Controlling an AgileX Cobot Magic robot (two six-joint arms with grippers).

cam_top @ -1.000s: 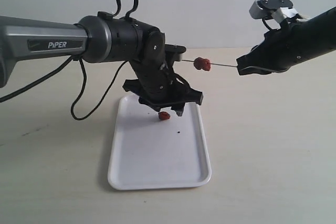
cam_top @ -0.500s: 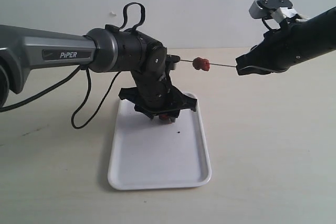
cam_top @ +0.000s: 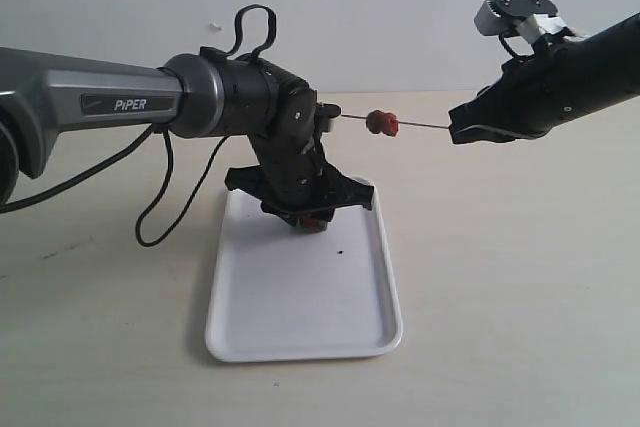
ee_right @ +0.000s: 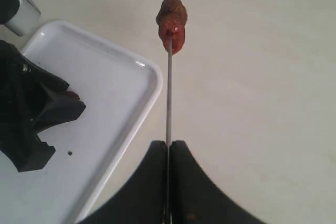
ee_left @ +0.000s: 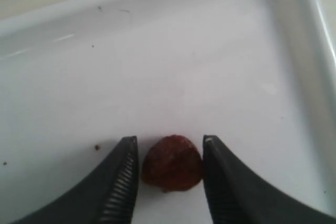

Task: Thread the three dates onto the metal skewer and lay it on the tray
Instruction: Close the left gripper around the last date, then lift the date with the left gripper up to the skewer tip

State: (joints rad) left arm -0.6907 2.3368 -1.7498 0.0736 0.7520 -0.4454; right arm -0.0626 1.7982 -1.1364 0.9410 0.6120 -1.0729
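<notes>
Left fingers point(ee_left: 122, 179) either side of date point(ee_left: 172, 162), wrist view only

**Flat white rectangular tray point(cam_top: 300, 317): upper end crowded, lower half free**

The black left gripper point(cam_top: 312, 217) stands over that upper end, fingers point(ee_left: 122, 182) flanking a wrinkled red-brown date point(ee_left: 172, 162). Above it, a thin grey metal skewer point(cam_top: 425, 125) bars the centre, running to the black right gripper point(cam_top: 456, 133) at upper right.

The left arm point(cam_top: 100, 97) is bent down at the wrist, and the left gripper point(cam_top: 312, 219) is held low over the tray's point(cam_top: 300, 297) far end, jaws parted. The right gripper point(cam_top: 456, 133) is raised at the right, clamped on the metal skewer point(cam_top: 425, 126).
</notes>
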